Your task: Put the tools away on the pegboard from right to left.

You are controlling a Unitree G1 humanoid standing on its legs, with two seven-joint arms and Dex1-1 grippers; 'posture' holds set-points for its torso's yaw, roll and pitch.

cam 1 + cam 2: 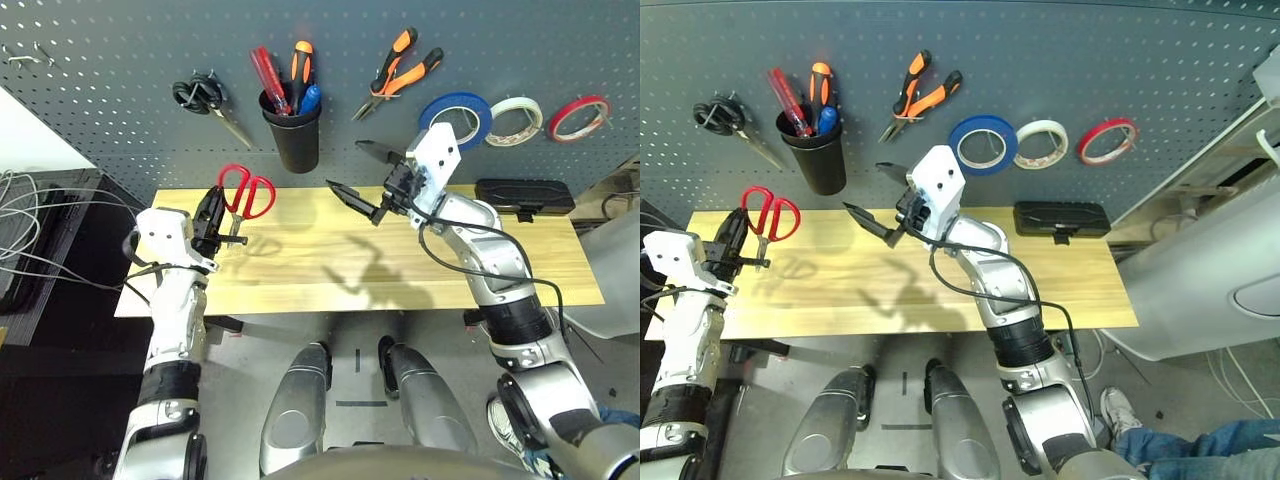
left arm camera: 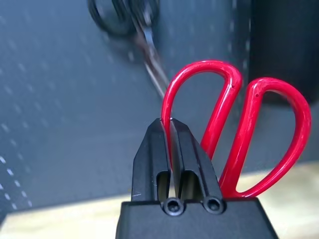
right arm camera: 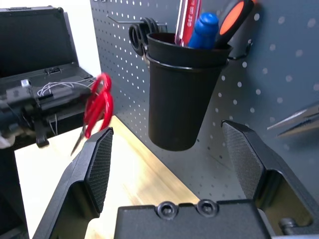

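My left gripper [image 1: 213, 212] is shut on a handle loop of the red-handled scissors [image 1: 246, 200], holding them above the table's left end with the handles [image 2: 209, 64] toward the pegboard [image 1: 120, 80]. My right gripper [image 1: 358, 172] hangs open and empty in front of the board, just right of the black cup [image 3: 174, 94]. On the board hang the blue tape ring [image 1: 455, 118] and the orange-and-black pliers [image 1: 400, 70]. The blue-handled screwdriver [image 1: 310, 97] stands in the cup.
Black-handled scissors [image 1: 205, 100] hang on a hook left of the cup. White [image 1: 515, 120] and red [image 1: 578, 117] tape rolls hang at the far right. A black case [image 1: 524, 196] lies at the wooden table's [image 1: 330, 265] back right.
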